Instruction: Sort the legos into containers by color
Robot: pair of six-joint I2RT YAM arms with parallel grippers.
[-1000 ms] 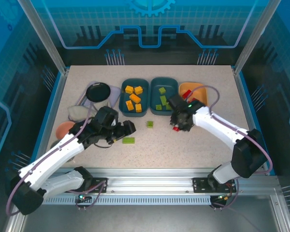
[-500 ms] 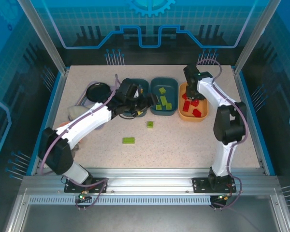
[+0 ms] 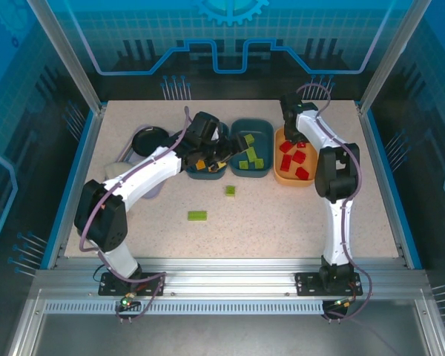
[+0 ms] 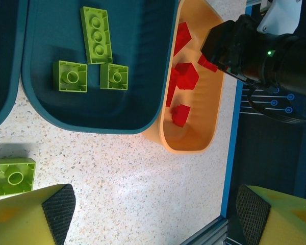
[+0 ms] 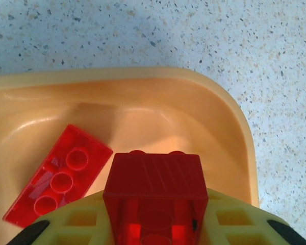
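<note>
My right gripper (image 5: 153, 227): clamped on a red brick (image 5: 153, 186) over the orange tray (image 5: 234, 122). My left gripper (image 4: 155, 214): spread wide, empty, above the table (image 4: 117, 168) by the teal tray (image 4: 143, 76) holding green bricks (image 4: 96, 33).

1. The left gripper (image 3: 211, 157) has swung from the near-left of the table (image 3: 282, 222) to over the left teal tray (image 3: 205, 176), jaws wide apart.
2. The right gripper (image 3: 291, 133) has gone from mid-table to the far end of the orange tray (image 3: 297, 182), clamping a red brick (image 5: 153, 176).
3. That tray still holds red bricks (image 3: 295, 157).
</note>
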